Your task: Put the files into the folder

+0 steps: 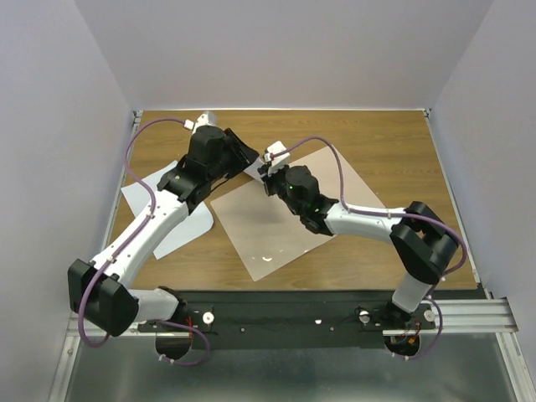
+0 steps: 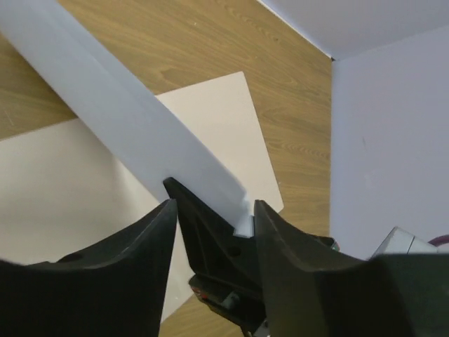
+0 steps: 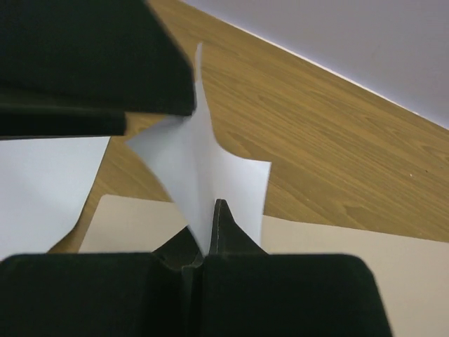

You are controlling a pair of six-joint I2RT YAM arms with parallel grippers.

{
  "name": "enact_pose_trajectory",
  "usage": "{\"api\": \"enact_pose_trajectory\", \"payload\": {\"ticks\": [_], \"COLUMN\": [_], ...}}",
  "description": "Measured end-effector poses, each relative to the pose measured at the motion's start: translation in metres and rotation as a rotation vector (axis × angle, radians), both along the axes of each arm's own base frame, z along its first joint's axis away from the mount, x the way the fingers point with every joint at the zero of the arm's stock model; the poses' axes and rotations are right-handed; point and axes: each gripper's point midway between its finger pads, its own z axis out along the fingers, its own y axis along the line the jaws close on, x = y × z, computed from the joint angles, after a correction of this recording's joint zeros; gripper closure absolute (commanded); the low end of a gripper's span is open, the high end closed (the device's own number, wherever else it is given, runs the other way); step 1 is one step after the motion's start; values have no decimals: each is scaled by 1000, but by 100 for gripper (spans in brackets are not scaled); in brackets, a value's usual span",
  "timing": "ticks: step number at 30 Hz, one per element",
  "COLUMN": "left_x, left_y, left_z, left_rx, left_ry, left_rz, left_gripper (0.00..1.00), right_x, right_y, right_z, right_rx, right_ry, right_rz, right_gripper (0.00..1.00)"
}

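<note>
Both arms meet over the folder (image 1: pixel 289 213), lying open mid-bench. Right end effector (image 3: pixel 203 256) is clamped tight on a white sheet's (image 3: pixel 200 175) corner, and the left end effector (image 2: pixel 214 210) is opening around that sheet. The other sheet (image 1: pixel 167 209) lies flat at left.

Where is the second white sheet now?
In the top view, it lies flat on the table's left side, partly under the left arm, beside the folder.
</note>
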Motion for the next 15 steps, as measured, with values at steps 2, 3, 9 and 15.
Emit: {"api": "enact_pose_trajectory", "payload": {"ticks": [2,3,9,15], "left_x": [-1,-3,-15,-34], "left_y": [1,3,17,31], "left_z": [9,17,50,41], "left_rx": [-4,-10,-19,-21], "left_ry": [-23,-43,-136,-163], "left_rz": [-1,0,25,40], "left_gripper": [12,12,11,11], "right_x": [0,-1,-1,-3], "right_y": [-7,-9,-57,-124], "right_z": [11,14,60,47], "right_rx": [42,54,299,553], "right_ry": [5,6,73,234], "right_rz": [-35,-45,-225,-466], "right_gripper": [99,99,99,99]}}
